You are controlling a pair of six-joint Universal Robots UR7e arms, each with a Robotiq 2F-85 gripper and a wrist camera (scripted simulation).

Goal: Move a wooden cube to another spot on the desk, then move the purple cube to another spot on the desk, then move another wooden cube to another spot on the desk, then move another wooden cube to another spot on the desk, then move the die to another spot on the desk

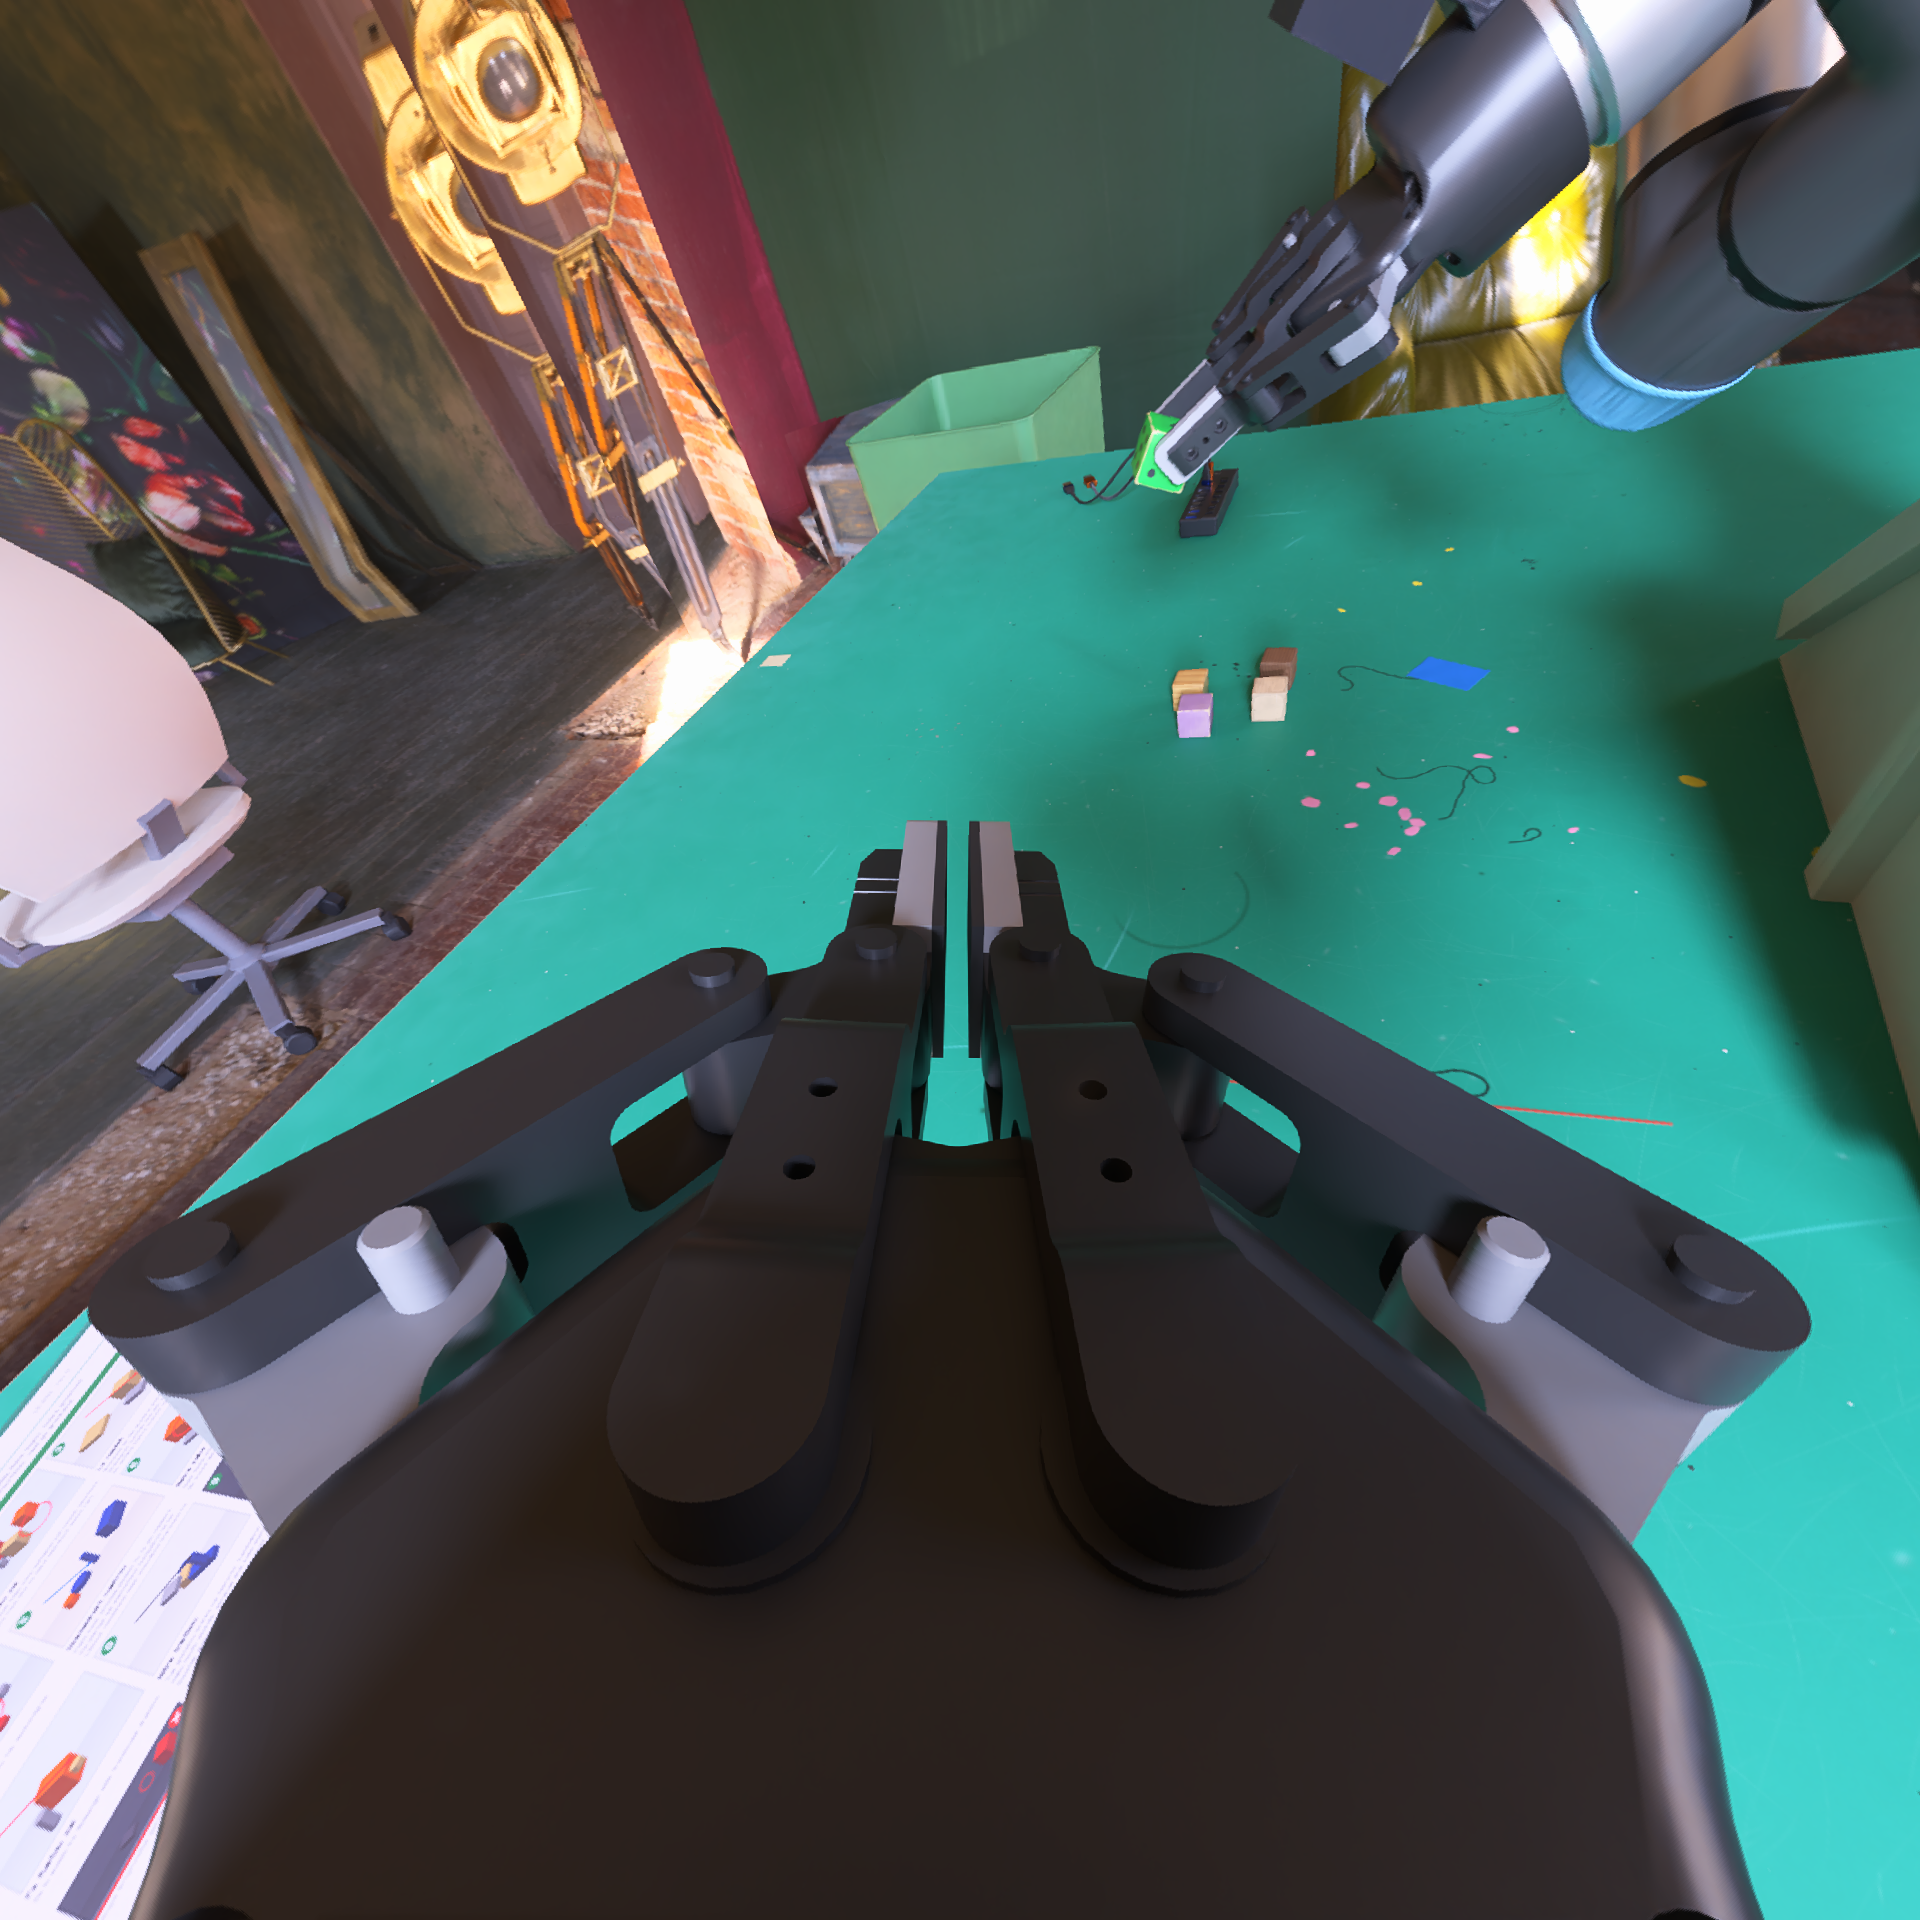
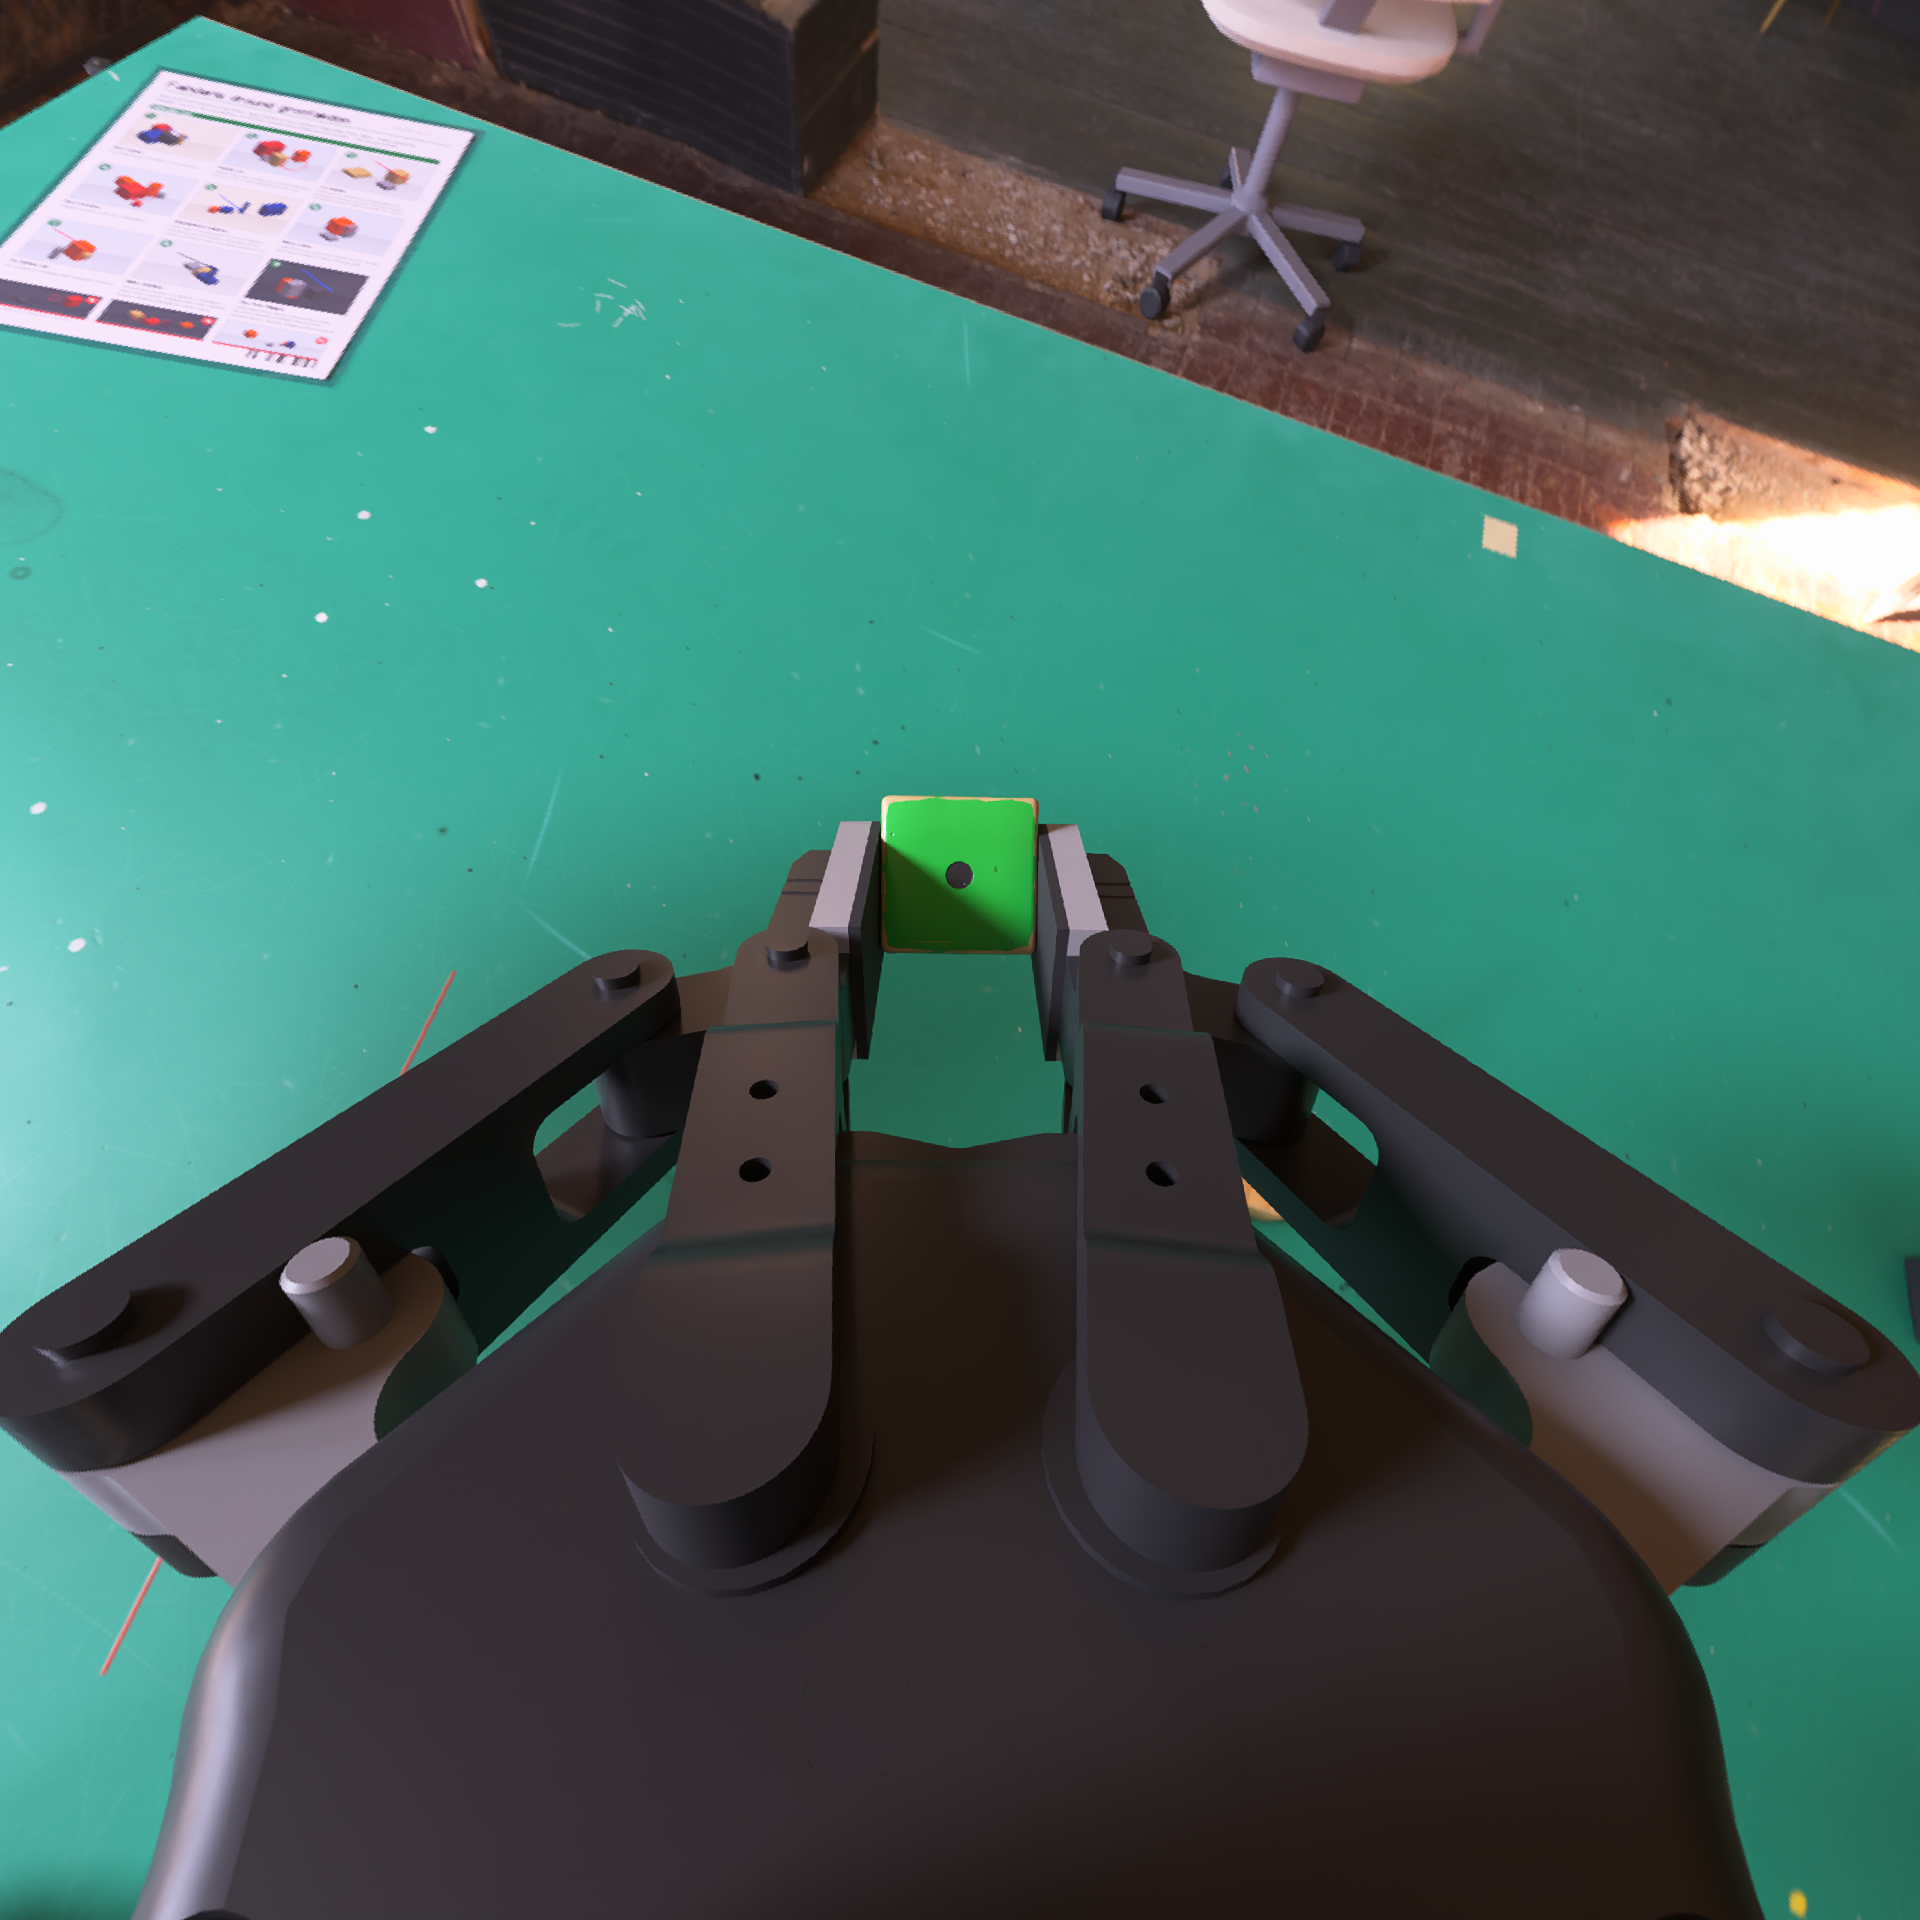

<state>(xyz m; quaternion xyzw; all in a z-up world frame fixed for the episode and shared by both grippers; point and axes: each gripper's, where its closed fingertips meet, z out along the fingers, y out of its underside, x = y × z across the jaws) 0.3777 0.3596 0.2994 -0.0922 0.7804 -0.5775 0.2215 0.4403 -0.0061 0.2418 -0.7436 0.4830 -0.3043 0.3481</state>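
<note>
My right gripper (image 2: 958, 883) is shut on the green die (image 2: 958, 875), one dark pip facing the camera, held above the green desk (image 2: 727, 623). In the left wrist view the right gripper (image 1: 1169, 457) holds the die (image 1: 1151, 449) above the desk's far part. A purple cube (image 1: 1194, 715) sits mid-desk with a yellowish wooden cube (image 1: 1190, 686) just behind it, a pale wooden cube (image 1: 1269, 698) to the right and a brown wooden cube (image 1: 1278, 663) behind that. My left gripper (image 1: 957, 862) is shut and empty, well above the near desk.
A black strip-like part (image 1: 1208, 504) lies under the held die. A printed sheet (image 2: 234, 223) lies at a desk corner. A blue paper scrap (image 1: 1447, 673), thin wires and pink specks lie right of the cubes. A green bin (image 1: 977, 426) and an office chair (image 1: 114, 790) stand off the desk.
</note>
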